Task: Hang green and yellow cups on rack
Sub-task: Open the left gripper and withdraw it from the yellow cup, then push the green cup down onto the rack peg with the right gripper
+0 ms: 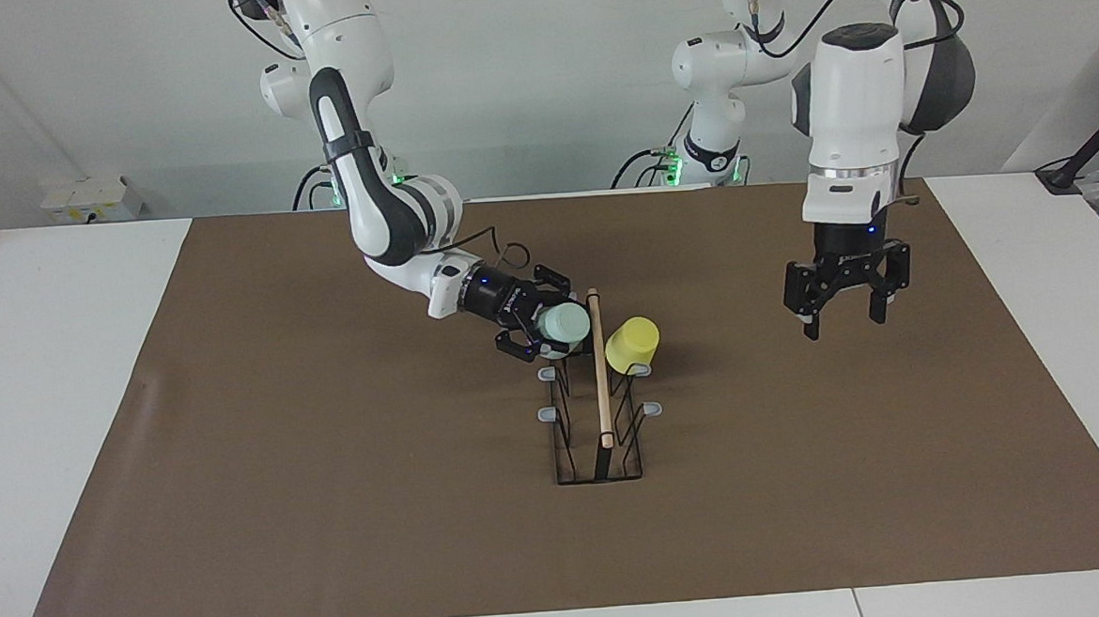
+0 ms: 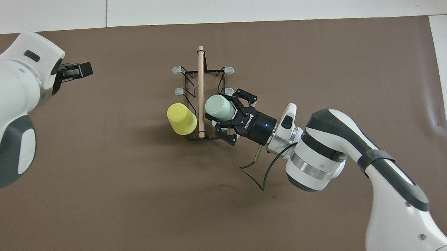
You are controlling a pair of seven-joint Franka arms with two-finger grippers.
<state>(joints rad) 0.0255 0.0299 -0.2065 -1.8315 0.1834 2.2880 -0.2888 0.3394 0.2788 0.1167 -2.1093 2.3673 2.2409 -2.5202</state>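
Observation:
The rack (image 1: 600,381) stands mid-mat, its wooden rod (image 2: 200,84) running away from the robots. The yellow cup (image 1: 631,345) hangs tilted on the peg nearest the robots, on the side toward the left arm's end; it also shows in the overhead view (image 2: 182,118). The mint green cup (image 1: 565,326) sits at the matching peg on the side toward the right arm's end (image 2: 219,107). My right gripper (image 1: 539,317) is closed on the green cup (image 2: 228,113). My left gripper (image 1: 842,317) hangs open and empty over the mat, moving.
The brown mat (image 1: 334,508) covers the table. Several grey-tipped pegs (image 1: 549,414) on the rack carry nothing. A loose black cable (image 2: 255,170) hangs from the right wrist over the mat.

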